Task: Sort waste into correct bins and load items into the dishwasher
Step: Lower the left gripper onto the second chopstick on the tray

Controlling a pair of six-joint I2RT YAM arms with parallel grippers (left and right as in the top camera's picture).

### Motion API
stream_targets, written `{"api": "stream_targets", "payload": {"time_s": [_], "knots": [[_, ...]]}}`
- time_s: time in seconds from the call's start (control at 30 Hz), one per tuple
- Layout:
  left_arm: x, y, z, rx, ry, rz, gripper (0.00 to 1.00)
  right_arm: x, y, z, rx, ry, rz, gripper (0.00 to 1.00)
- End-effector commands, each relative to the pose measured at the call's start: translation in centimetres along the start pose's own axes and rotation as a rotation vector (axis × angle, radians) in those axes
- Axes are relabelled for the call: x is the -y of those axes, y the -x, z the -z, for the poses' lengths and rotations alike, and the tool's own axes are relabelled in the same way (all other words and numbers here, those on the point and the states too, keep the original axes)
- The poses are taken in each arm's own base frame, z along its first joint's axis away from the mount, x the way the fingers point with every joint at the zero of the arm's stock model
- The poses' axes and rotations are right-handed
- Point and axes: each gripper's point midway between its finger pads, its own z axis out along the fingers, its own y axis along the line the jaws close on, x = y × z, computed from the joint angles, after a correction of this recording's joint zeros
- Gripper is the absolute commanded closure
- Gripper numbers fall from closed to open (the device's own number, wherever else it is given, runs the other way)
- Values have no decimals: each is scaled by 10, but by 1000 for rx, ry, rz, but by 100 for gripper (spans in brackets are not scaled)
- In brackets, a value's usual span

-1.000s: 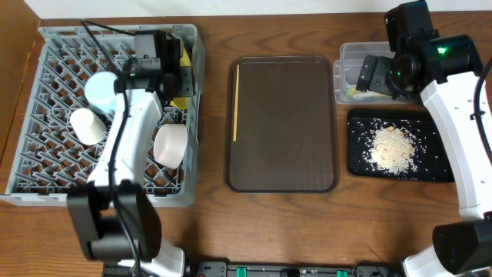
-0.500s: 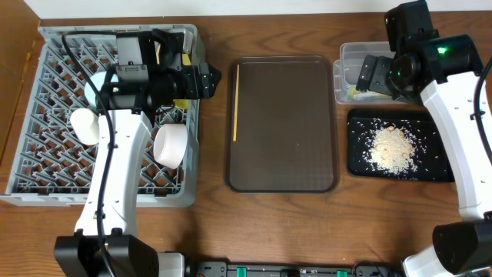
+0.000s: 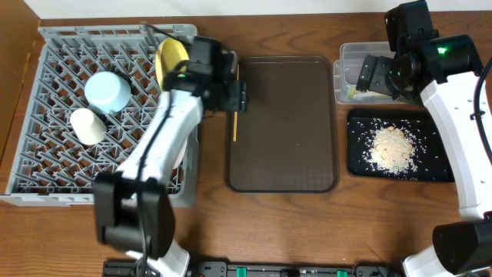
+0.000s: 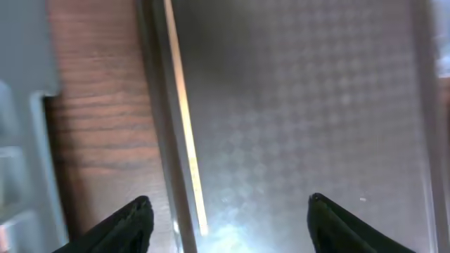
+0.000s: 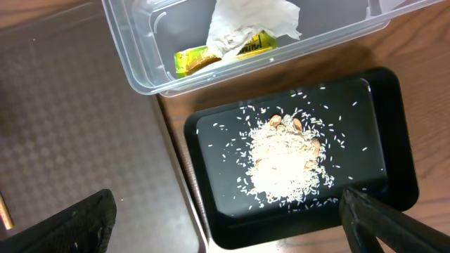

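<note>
Wooden chopsticks [image 4: 184, 119]: thin, pale, lying straight along the L rim inside brown serving tray [image 4: 302, 105]; from overhead they read as one stick. L gripper [image 4: 228, 204] hovers just over them, jaws spread wide, nothing held. Grey dish rack [image 3: 46, 177] has yellow plate [image 3: 169, 58] upright on edge, w/ light blue bowl [image 3: 108, 91] and cream cup [image 3: 87, 125] nearby. R gripper [image 5: 226, 204] also spread wide, empty, above clear tub [image 5: 140, 77] w/ white paper [image 5: 249, 21] & yellow wrapper [image 5: 211, 55]. Rice scraps [image 5: 285, 158] heaped in black tray [image 5: 380, 126].
</note>
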Motion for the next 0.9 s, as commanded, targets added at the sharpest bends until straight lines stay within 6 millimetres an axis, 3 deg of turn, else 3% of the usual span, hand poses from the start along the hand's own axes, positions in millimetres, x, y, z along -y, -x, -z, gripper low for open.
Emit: {"api": "stream_targets", "payload": {"time_s": [0.0,0.2,0.4,0.87], "knots": [[-8,-6,-26,-29,97,50,34,2,2,5,16,-3,-10,1],[-36,-16,-55,-46,282,163,36,2,2,5,16,-3,-11,1],[-43,-26,-84,-87,295,169,36,2,2,5,16,-3,-10,1],[-29,-23,-93,-71,259,150,48,2,2,5,16,-3,-11,1]]}}
